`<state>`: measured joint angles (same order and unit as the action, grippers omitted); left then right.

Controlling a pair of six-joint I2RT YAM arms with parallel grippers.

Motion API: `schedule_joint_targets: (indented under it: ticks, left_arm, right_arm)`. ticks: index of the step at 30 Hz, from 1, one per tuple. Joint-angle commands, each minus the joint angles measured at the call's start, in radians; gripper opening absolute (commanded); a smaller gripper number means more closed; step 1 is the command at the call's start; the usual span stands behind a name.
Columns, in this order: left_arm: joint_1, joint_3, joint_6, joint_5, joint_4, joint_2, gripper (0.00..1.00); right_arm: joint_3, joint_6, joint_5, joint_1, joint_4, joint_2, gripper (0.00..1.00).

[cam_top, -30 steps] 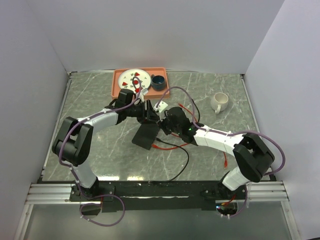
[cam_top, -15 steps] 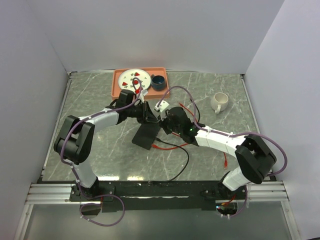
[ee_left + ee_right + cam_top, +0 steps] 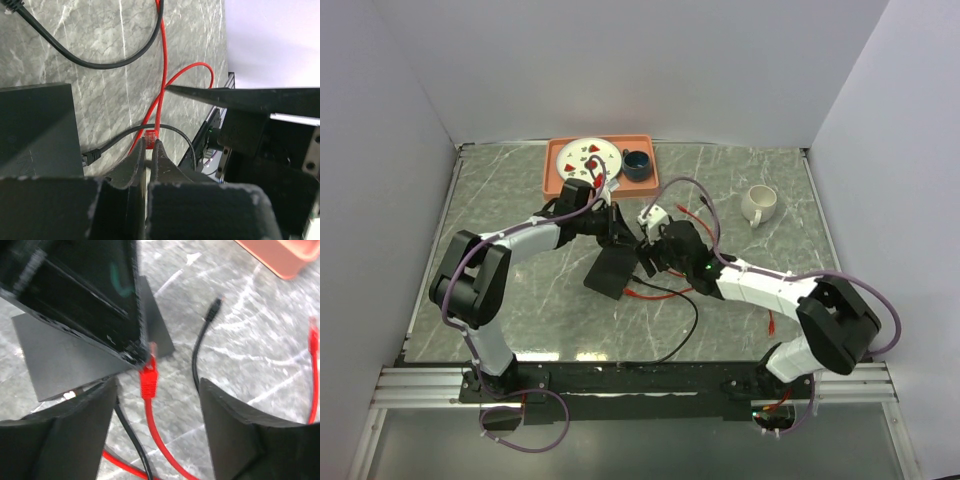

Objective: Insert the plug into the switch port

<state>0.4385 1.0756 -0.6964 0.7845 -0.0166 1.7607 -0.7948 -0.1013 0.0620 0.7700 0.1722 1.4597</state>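
Left wrist: seemingly light, stiff plug [image 3: 150, 134] nipped by its body in closed left pincer [image 3: 151, 143], limp cable [image 3: 163, 50] trailing ahead; right pincer [image 3: 154, 384] agape, empty.

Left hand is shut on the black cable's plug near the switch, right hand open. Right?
Not quite. The left hand is shut on the red plug, not the black one; the left wrist view shows this plainly. The rest holds: it is near the switch, and the right hand is open.
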Motion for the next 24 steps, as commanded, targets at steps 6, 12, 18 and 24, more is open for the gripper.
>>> schedule_joint_targets:
  ticks: [6, 12, 18, 24]
  left_arm:
    - [-0.001, 0.052, 0.001, -0.002, 0.001, -0.017, 0.01]
    - [-0.001, 0.057, 0.006, 0.009, 0.009, -0.013, 0.01]
    - [-0.001, 0.06, 0.008, 0.005, 0.012, -0.01, 0.01]
    - [0.0, 0.063, -0.003, 0.016, -0.002, -0.012, 0.01]
  right_arm:
    - [0.106, 0.008, 0.039, -0.04, 0.138, -0.133, 0.75]
    - [0.1, 0.006, -0.057, -0.055, 0.164, -0.122, 0.64]
    - [0.063, 0.014, -0.18, -0.057, 0.161, -0.082, 0.56]
    - [0.034, 0.021, -0.197, -0.054, 0.148, -0.039, 0.45]
